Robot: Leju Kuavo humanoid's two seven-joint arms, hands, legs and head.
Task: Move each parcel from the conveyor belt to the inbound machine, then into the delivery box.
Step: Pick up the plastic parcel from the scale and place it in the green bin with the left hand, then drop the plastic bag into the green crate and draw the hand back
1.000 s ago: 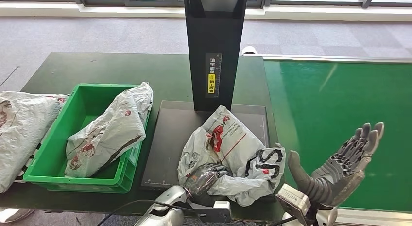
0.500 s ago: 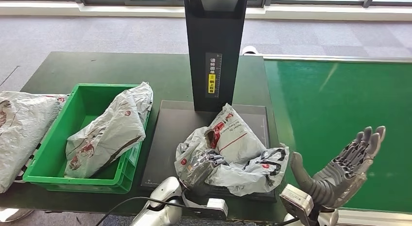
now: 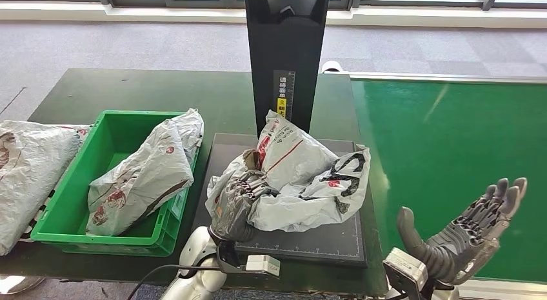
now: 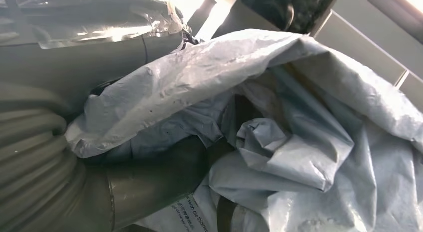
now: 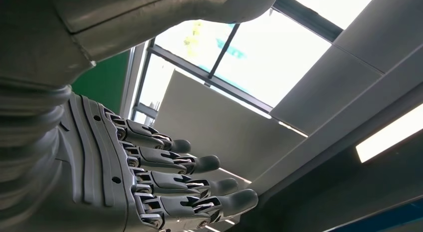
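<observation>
Red and black print marks the parcel, unreadable.

Grey parcel (red, black print); green box; belt seemingly green.

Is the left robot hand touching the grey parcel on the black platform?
Touching. In the head view the left robot hand grips the grey parcel's near edge; plastic wraps over its fingers.

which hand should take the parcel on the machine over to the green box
Left. The left hand already grips the parcel on the machine plate, and the green box lies on its side. The right hand hovers open over the belt.
</observation>
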